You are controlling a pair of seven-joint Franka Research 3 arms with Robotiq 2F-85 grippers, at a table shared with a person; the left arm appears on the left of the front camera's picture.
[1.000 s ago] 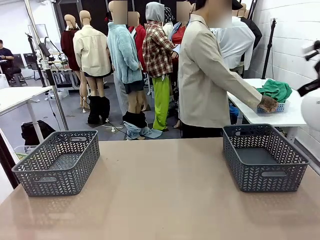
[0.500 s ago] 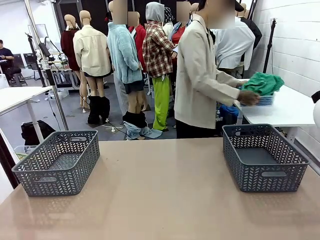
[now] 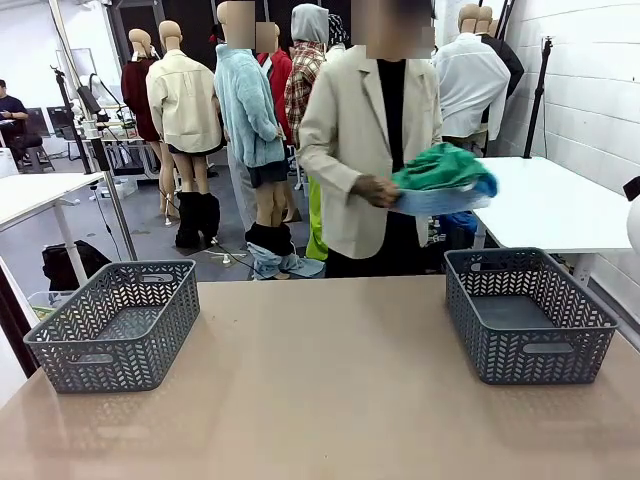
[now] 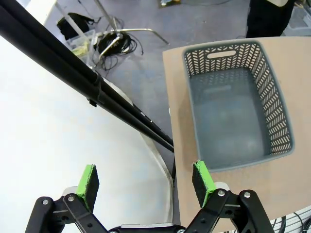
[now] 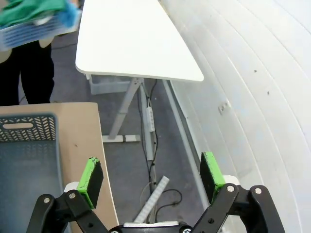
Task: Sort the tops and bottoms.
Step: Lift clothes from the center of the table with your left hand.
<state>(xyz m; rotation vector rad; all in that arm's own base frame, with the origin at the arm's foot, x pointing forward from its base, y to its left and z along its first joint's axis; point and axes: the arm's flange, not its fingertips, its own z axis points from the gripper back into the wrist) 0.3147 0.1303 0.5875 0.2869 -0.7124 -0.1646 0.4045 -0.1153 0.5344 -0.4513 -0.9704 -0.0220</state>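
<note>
The black left gripper with two green pads (image 4: 146,179) had its jaws wide apart and held nothing. One grey plastic basket with holes (image 4: 278,121) sat past the jaws, off to their right, with nothing in it. The black right gripper with two green pads (image 5: 151,173) was wide apart too, and empty. A second grey plastic basket (image 5: 29,119) lay just beside its left jaw. Far ahead of both pairs of jaws, one person in a beige jacket (image 3: 350,130) held one small light blue basket (image 3: 430,203) with a hand (image 3: 375,190). In it lay a pile of soft green clothes (image 3: 440,165) with some soft blue cloth (image 3: 482,187) at one end. How many pieces were in the pile could not be told.
</note>
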